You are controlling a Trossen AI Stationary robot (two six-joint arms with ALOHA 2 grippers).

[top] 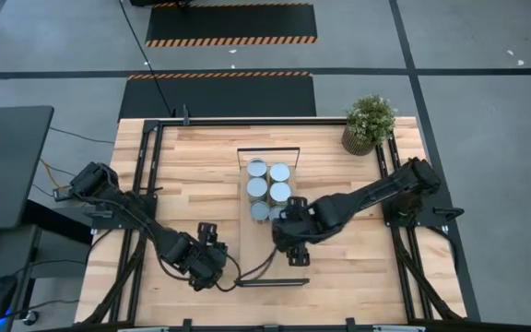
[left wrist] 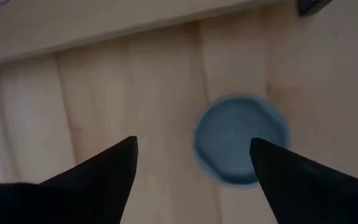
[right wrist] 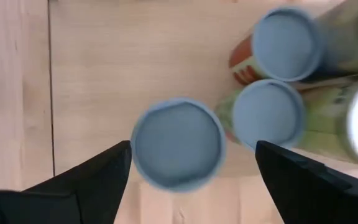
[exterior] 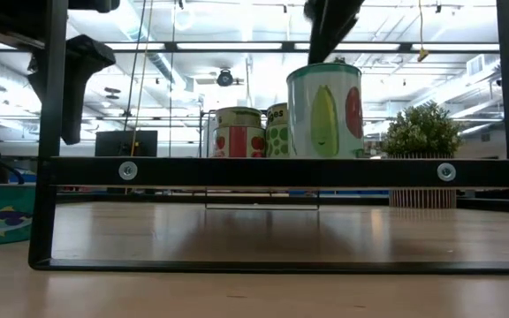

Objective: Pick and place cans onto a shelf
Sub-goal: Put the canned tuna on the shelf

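Several cans with pale blue-grey tops (top: 268, 182) stand upright in a cluster on the far half of the shelf (top: 265, 251). My right gripper (top: 290, 238) is open, pointing down over one more can (right wrist: 178, 144) at the cluster's near end, a finger on either side above its top. The low view shows that can (exterior: 323, 110) upright with the gripper above it. My left gripper (top: 208, 251) is open, pointing down over a single can (left wrist: 241, 140) that stands on the table left of the shelf. In the high view the grippers hide both of these cans.
A potted plant (top: 369, 122) stands at the table's far right corner. The shelf's black frame (exterior: 281, 172) crosses the low view. A dark desk (top: 7, 166) stands beyond the table's left edge. Bare wood lies on the table's near right.
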